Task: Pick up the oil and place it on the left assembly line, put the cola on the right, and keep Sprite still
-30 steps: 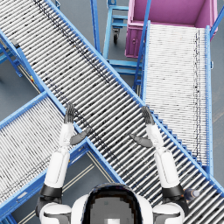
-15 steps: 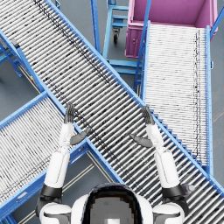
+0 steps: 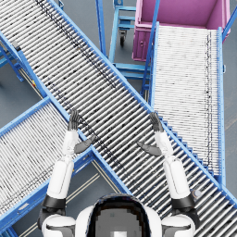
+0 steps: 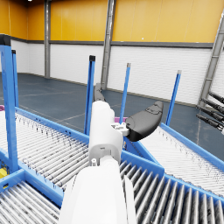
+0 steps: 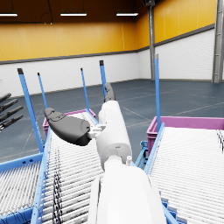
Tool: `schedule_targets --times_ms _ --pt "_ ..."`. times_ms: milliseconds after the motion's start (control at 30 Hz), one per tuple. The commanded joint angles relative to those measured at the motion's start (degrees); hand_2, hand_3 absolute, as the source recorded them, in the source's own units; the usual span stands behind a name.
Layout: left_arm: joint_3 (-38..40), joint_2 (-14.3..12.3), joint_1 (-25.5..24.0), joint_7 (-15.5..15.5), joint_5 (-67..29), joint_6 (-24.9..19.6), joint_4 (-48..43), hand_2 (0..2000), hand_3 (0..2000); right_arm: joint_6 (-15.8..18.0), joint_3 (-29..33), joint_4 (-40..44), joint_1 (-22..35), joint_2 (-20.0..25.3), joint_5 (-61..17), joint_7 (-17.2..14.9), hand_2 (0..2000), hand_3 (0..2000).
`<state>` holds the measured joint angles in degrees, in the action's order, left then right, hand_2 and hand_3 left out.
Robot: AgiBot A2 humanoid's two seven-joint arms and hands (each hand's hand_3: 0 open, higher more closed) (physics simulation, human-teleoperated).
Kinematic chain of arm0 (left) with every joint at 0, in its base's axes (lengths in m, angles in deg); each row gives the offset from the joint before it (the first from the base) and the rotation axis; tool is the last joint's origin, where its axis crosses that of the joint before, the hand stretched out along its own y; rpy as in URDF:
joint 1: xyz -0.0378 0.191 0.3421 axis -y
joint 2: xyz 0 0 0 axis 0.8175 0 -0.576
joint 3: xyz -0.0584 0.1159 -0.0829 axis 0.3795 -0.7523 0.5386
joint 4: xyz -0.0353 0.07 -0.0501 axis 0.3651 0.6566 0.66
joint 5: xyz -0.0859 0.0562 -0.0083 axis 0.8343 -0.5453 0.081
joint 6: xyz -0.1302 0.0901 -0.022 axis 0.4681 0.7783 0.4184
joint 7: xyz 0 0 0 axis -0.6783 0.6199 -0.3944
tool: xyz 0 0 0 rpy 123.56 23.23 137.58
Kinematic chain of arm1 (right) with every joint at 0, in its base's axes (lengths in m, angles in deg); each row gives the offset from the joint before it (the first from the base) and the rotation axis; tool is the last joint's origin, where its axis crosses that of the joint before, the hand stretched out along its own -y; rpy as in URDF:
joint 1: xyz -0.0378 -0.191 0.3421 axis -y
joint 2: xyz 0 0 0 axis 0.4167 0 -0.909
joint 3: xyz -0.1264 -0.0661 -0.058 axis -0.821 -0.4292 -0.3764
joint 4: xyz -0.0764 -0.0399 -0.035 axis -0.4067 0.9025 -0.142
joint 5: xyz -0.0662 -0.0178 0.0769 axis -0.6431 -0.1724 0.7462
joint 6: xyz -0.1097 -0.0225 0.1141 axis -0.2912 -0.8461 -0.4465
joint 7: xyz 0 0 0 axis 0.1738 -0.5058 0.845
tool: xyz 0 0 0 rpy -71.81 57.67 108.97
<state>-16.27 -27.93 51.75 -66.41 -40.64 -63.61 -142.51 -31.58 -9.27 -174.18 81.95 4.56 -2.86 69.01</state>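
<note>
1. L robot hand (image 3: 76, 135): fingers apart & stretched fwd, thumb out toward the other hand, holds nothing. It hovers over the blue rail (image 3: 51, 99) on the near-left side of the mid line (image 3: 102, 97).
2. R robot hand (image 3: 155, 138): same pose, fingers apart, thumb pointing inward, nothing in it. It's above the mid line's rollers, near that line's right edge.
3. The two hands are well apart, palms facing each other, w/ rollers between them.
4. Pink bin (image 3: 185, 14): open top, at the far end of the right line (image 3: 185, 88), just beyond its last rollers. The part of its inside that shows is plain pink wall & floor; the rest is out of frame, so contents can't be told.
5. Left line (image 3: 28, 152): runs lower left and meets the mid line beside the L arm.
6. Where oil, cola, Sprite sit: can't tell from any view.
</note>
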Motion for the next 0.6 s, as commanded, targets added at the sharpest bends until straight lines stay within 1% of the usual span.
schedule_targets --times_ms 33,600 --pt "0.00 0.00 0.00 0.00 0.00 0.00 0.00 0 0 0.00 0.00 0.00 0.00 0.00 0.00 0.00 0 0" --pt "0.00 0.00 0.00 0.00 0.00 0.00 0.00 0 0 0.00 0.00 0.00 0.00 0.00 0.00 0.00 0 0"
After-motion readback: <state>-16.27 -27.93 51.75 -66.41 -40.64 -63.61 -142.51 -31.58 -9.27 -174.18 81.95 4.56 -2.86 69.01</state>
